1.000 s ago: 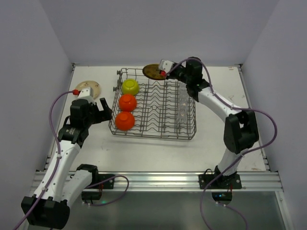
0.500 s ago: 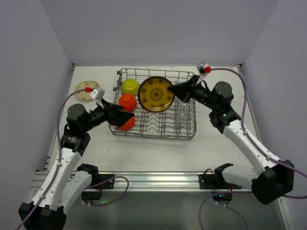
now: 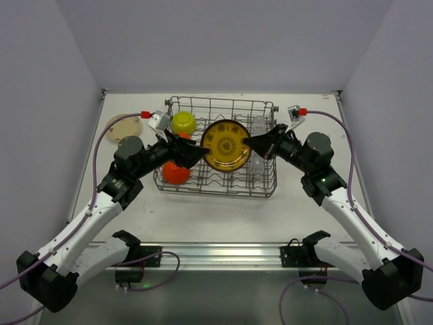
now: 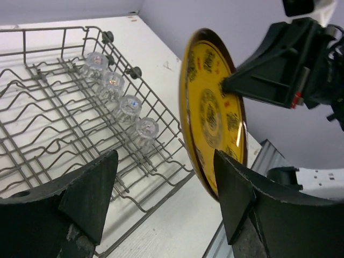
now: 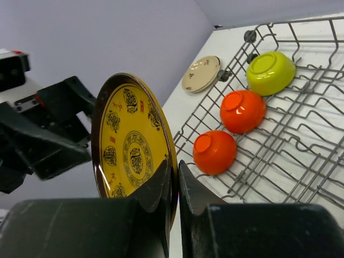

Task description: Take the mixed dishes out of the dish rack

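My right gripper [image 3: 249, 143] [image 5: 174, 177] is shut on the rim of a plate [image 3: 226, 145] [image 4: 212, 113] [image 5: 134, 140] with a brown edge and a yellow patterned face, held upright above the dish rack [image 3: 216, 193] [image 4: 54, 123] [image 5: 301, 156]. At the plate's opposite edge my left gripper [image 3: 196, 152] [image 4: 164, 188] stands open, the rim lying between its fingers [image 4: 236, 193] close to the right one. In the rack sit a yellow-green bowl [image 3: 183, 122] [image 5: 271, 70], two orange bowls [image 3: 176, 172] [image 5: 215, 151] [image 5: 243, 110] and several clear glasses [image 3: 259, 125] [image 4: 121, 94].
A cream plate [image 3: 124, 125] [image 5: 200, 73] lies on the white table [image 3: 203, 217], left of the rack. Grey walls close in the table on three sides. The metal rail with the arm bases [image 3: 223, 254] runs along the near edge.
My right gripper has carried the plate from the rack's back edge to above its middle. My left arm has swung from the table's left side over the rack to the plate's other edge.
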Available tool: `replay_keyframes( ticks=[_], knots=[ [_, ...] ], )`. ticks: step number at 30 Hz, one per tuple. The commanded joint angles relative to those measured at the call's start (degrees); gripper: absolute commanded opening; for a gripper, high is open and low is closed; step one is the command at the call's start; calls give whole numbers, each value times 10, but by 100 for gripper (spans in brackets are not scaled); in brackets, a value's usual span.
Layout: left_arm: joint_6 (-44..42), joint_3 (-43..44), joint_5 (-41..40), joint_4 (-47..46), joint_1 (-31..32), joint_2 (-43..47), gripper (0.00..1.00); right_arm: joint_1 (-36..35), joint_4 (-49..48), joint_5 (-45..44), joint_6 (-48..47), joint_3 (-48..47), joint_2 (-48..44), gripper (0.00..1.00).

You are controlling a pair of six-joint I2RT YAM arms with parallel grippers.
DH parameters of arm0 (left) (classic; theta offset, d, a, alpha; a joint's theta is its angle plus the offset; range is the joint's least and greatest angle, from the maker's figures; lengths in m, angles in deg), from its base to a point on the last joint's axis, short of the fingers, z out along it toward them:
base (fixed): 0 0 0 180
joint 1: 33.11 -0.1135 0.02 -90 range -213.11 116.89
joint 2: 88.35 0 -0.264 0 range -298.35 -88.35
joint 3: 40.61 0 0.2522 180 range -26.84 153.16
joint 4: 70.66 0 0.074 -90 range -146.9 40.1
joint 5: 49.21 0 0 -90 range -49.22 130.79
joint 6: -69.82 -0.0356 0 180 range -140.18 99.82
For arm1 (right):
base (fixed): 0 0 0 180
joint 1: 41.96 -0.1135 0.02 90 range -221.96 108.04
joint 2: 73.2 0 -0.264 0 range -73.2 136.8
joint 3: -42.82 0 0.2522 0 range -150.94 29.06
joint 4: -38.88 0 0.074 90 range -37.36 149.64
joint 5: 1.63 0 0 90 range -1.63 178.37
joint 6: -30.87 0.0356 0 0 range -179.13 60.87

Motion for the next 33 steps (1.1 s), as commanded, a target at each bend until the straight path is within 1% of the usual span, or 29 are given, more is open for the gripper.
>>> replay_keyframes(
  ticks=[1, 4, 5, 6, 7, 9, 10, 20, 22, 23, 24, 26, 27, 29, 30, 31, 32, 33],
  knots=[
    [-34, 62, -151, 54, 36, -21, 75, -9, -24, -7, 17, 7, -19, 0],
    [-28, 76, -162, 56, 49, -34, 63, -11, -20, -7, 12, 8, -23, 0],
    [-25, 79, -162, 53, 55, -37, 51, -11, -20, -6, 11, 9, -25, 0],
    [-25, 82, -165, 51, 58, -43, 42, -12, -23, -6, 12, 12, -28, 0],
    [-23, 85, -168, 51, 61, -46, 25, -12, -25, -6, 13, 13, -29, 0],
    [-22, 87, -176, 50, 67, -54, 7, -13, -29, -6, 17, 14, -30, 0],
    [-22, 87, -184, 50, 69, -56, 0, -14, -31, -6, 19, 15, -31, 0],
    [-32, 87, -202, 53, 80, -79, 0, -26, -68, 20, 38, 26, -33, 0],
    [-34, 86, -212, 55, 81, -78, 0, -26, -73, 19, 37, 27, -34, 24],
    [-35, 84, -217, 54, 83, -75, 0, -26, -75, 19, 39, 28, -35, 32],
    [-33, 82, -221, 54, 84, -73, 0, -26, -79, 22, 39, 29, -33, 45],
    [-27, 78, -237, 53, 84, -66, 0, -26, -83, 23, 45, 30, -30, 63],
    [-23, 76, -242, 52, 84, -64, 0, -26, -81, 20, 46, 31, -28, 77],
    [-11, 74, -257, 52, 85, -58, 0, -26, -80, 16, 47, 31, -25, 91],
    [-7, 73, -282, 52, 84, -55, 0, -26, -74, 13, 48, 31, -24, 99],
    [6, 75, -298, 53, 84, -51, 0, -26, -68, -2, 46, 30, -25, 99],
    [17, 81, -325, 86, 84, -49, 0, -26, -55, -19, 41, 29, -28, 99],
    [25, 90, -372, 106, 84, -51, 0, -26, -5, -44, 36, 21, -32, 99]
  ],
)
